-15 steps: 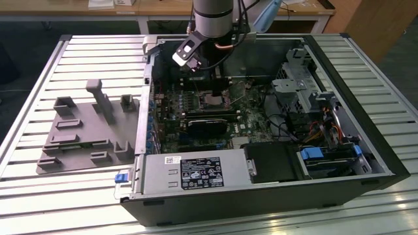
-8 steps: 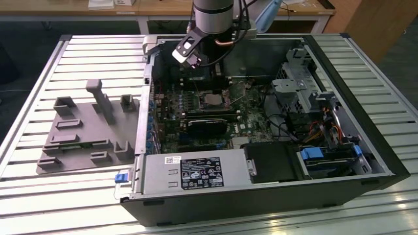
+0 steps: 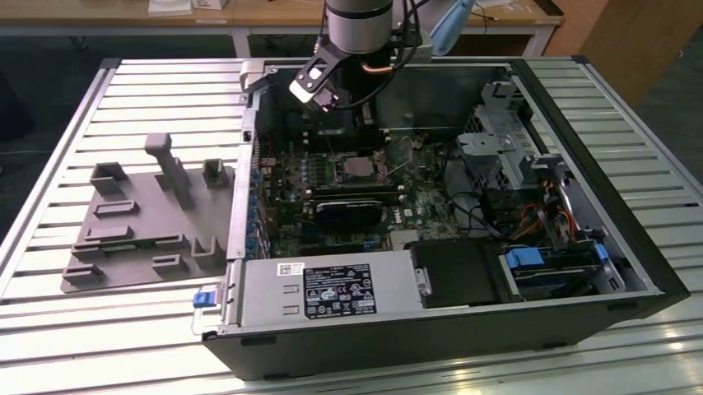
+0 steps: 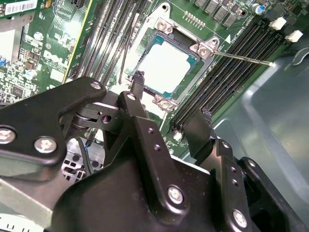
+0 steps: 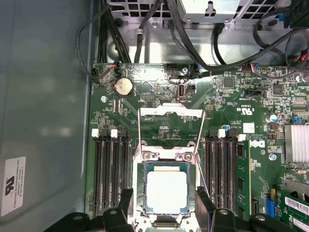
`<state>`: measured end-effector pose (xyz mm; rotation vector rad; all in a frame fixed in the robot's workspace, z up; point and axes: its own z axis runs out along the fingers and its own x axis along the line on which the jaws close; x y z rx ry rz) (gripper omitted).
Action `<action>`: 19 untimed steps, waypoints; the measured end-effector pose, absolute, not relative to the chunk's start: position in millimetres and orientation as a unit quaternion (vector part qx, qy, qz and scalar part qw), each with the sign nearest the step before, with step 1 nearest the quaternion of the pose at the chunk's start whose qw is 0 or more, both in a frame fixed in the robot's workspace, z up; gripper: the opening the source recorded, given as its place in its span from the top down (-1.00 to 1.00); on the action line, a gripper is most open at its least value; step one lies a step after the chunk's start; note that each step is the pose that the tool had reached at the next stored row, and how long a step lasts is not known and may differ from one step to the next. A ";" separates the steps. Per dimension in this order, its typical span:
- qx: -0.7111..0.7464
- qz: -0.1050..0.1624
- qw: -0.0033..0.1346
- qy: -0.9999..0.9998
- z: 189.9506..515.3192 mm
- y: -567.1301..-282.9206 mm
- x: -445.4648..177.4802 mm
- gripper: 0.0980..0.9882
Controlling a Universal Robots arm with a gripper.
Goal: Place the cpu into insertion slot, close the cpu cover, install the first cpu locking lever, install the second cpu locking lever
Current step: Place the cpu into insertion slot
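The cpu [image 5: 166, 191] sat flat in the slot [image 5: 166, 166] on the green board, its pale metal top bare. The 1 cover [image 5: 169, 112] was swung back off the slot and lay open toward the coin cell [image 5: 123, 87], its square window showing board beneath. 2 thin levers [image 4: 241, 57] stood unlatched, 1 on each side of the slot; in the second wrist view, 1 slanted out over the memory slots and the other rose beside the nearer fingertip.

The tool [image 4: 172, 96] hung just above the slot with its 2 black fingers [image 4: 139, 79] spread wide, 1 to each side of the cpu, gripping nothing. No finger touched the cpu or the cover as far as the wrist views showed.

2 banks of long black memory slots [image 5: 111, 174] flanked the slot closely. Beyond the cover, black cables [image 5: 193, 43] looped over the board's edge, and a finned heat sink [image 5: 295, 142] stood well off to 1 side.

In the exterior view the arm [image 3: 357, 20] reached down into the open case [image 3: 648, 263], which lay on its side on the slatted table [image 3: 110, 346]. A grey power supply [image 3: 318, 288] filled the case's near edge, and 1 grey fixture [image 3: 143, 230] rested on the table at the exterior view's left, apart from the case.
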<state>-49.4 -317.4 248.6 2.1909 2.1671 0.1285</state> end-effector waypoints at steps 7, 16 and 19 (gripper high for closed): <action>0.710 0.042 0.029 0.702 248.7 -317.4 -49.4 0.16; 0.710 0.042 0.029 0.702 248.7 -317.4 -49.4 0.95; 0.710 0.042 0.029 0.702 248.7 -317.4 -49.4 0.98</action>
